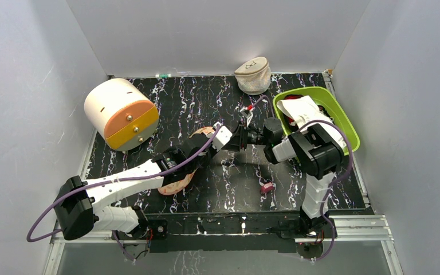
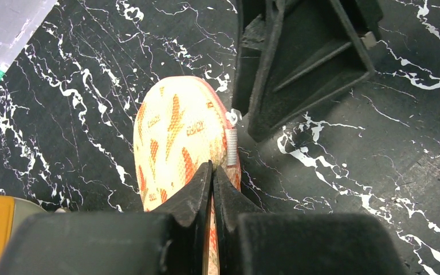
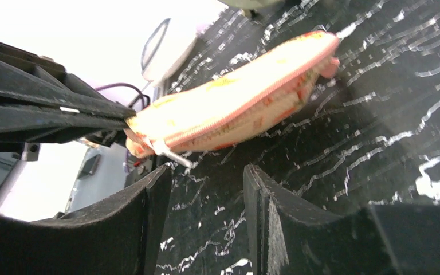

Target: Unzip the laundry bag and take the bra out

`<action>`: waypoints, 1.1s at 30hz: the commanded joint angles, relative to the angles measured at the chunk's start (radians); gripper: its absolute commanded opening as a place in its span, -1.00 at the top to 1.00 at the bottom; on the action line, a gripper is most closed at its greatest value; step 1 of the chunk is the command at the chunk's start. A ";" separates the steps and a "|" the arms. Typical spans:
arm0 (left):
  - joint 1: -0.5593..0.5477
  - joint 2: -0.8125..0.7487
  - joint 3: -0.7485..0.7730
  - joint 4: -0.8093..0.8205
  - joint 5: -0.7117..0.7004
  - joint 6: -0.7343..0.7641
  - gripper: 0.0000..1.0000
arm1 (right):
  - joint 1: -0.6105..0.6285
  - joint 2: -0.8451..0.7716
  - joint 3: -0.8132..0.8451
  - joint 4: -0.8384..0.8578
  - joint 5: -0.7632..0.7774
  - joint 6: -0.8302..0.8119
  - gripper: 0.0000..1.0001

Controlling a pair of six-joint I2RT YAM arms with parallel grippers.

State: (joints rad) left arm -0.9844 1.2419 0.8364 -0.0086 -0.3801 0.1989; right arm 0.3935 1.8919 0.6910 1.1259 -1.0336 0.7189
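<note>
Open mat [image 2: 378,189] is seen all around. The laundry bag [image 2: 172,134] is pinched at its rim by the closed left gripper [image 2: 212,168]; the right gripper [image 3: 206,175], slightly parted and empty, is poised beside what seems its zip pull [image 3: 171,153].

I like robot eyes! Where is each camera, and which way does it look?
Top external: above, behind, looking down at the table; left arm, right arm show.
Left wrist: looks down at the laundry bag; shut left end effector pinches it.
Right wrist: low, looking along the table; open right end effector shows.
Shared: both wrist views show the zip pull.
</note>
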 commanded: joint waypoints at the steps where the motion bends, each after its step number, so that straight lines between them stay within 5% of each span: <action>1: 0.002 -0.030 0.014 0.017 0.007 0.006 1.00 | -0.002 0.093 0.069 0.462 -0.093 0.252 0.08; 23: 0.003 -0.020 0.019 0.013 0.021 0.003 1.00 | -0.002 0.143 0.085 0.648 -0.112 0.406 0.47; 33: 0.003 -0.017 0.019 0.012 0.025 0.003 1.00 | -0.003 0.130 0.089 0.638 -0.108 0.405 0.44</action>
State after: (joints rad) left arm -0.9844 1.2419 0.8368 -0.0090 -0.3607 0.1989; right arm 0.3923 2.0361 0.7559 1.4525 -1.1332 1.1282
